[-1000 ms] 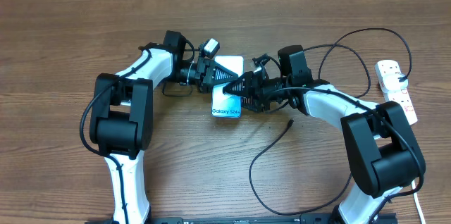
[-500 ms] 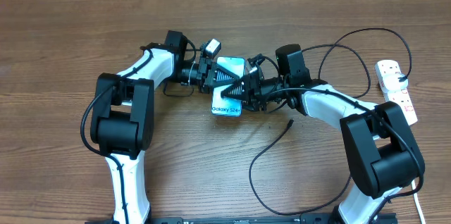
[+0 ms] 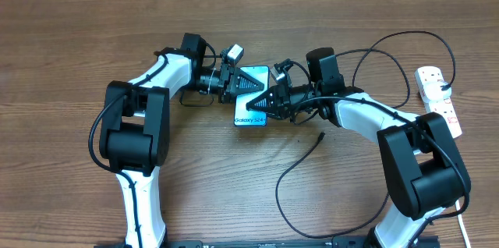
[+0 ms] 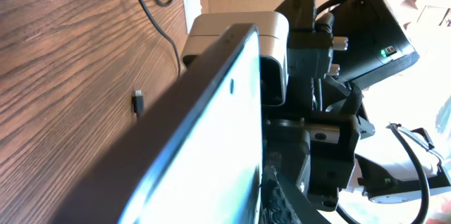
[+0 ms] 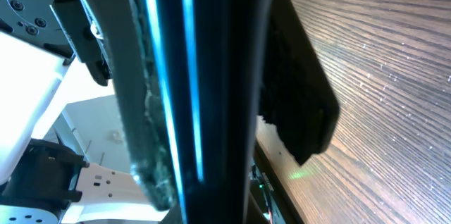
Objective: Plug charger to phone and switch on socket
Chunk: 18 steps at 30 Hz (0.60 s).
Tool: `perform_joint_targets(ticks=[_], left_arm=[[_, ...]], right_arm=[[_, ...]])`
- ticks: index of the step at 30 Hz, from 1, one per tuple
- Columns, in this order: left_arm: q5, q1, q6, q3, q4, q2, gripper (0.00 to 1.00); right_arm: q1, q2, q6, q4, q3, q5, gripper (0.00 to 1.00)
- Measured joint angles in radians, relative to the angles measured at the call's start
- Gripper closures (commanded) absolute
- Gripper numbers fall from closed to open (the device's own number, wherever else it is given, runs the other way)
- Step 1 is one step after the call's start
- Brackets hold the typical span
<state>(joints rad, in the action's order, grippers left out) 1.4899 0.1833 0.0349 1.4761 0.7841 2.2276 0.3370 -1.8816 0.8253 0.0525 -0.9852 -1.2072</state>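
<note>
Overhead, see the phone at mid-worktop, blue screen up, "Galaxy S24" legible at its near end. Note the right fingers clenched on the phone, reaching in from its right side. Confirm in the right wrist view: phone edge-on through the middle of the frame, one black finger close against its right face. Find the left fingers at the phone's far left corner, touching it or just above; cannot tell whether released or grasping. From the left wrist, mostly the phone's dark edge slanting across the frame, with the right arm just behind it. Look right of the phone, slightly nearer, for the charger: small black plug tip loose on the wood, apart from the phone, thin cable looping nearer and then round to the right. Far right of the phone, spot the white socket with a black plug in it.
</note>
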Motion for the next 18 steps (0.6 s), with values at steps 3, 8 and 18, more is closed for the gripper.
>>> perform_joint_targets(ticks=[3, 8, 18], left_arm=[[-0.004, 0.0, 0.009, 0.0, 0.001, 0.0, 0.85], [0.016, -0.001, 0.022, 0.0, 0.003, 0.0, 0.84], [0.021, -0.003, 0.022, 0.0, 0.022, 0.0, 0.84]], right_arm=[[0.0, 0.0, 0.008, 0.001, 0.0, 0.003, 0.96], [0.0, 0.0, 0.005, 0.014, 0.0, 0.004, 0.96], [0.004, 0.0, 0.011, 0.029, 0.0, 0.014, 0.96]])
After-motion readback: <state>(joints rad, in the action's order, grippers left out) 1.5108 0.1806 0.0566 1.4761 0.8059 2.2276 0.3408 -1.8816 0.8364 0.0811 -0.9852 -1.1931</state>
